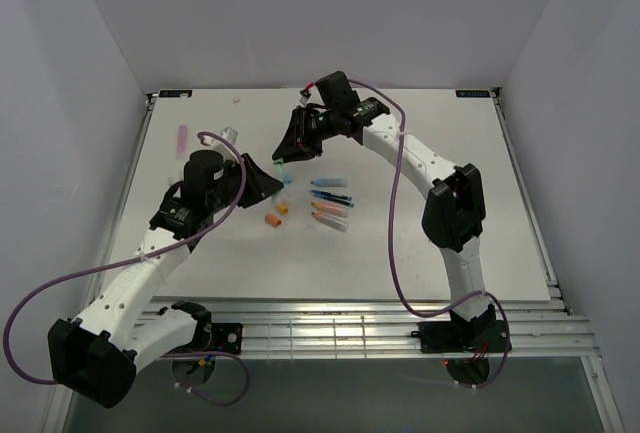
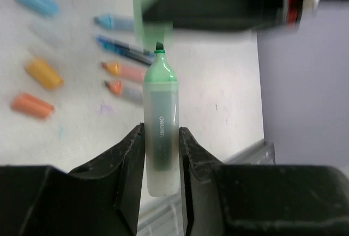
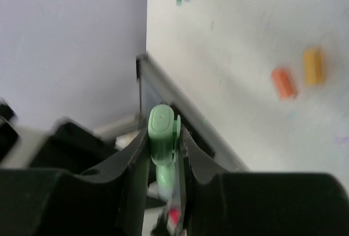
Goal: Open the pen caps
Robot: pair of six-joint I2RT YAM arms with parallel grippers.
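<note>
My left gripper (image 2: 161, 132) is shut on the clear body of a green highlighter (image 2: 160, 110), held above the table. Its green shoulder and dark nib (image 2: 159, 46) are bare. My right gripper (image 3: 162, 132) is shut on the green cap (image 3: 161, 129), which shows blurred right at the nib in the left wrist view (image 2: 152, 12). In the top view the two grippers meet tip to tip, left (image 1: 268, 185) and right (image 1: 290, 148).
Several uncapped pens lie in a row mid-table: light blue (image 1: 335, 182), dark blue (image 1: 332, 196), two orange-tipped (image 1: 330, 215). Loose caps lie beside them: light blue (image 1: 287, 179), yellow-orange (image 1: 282, 207), orange (image 1: 273, 220). A pink highlighter (image 1: 183, 137) lies far left.
</note>
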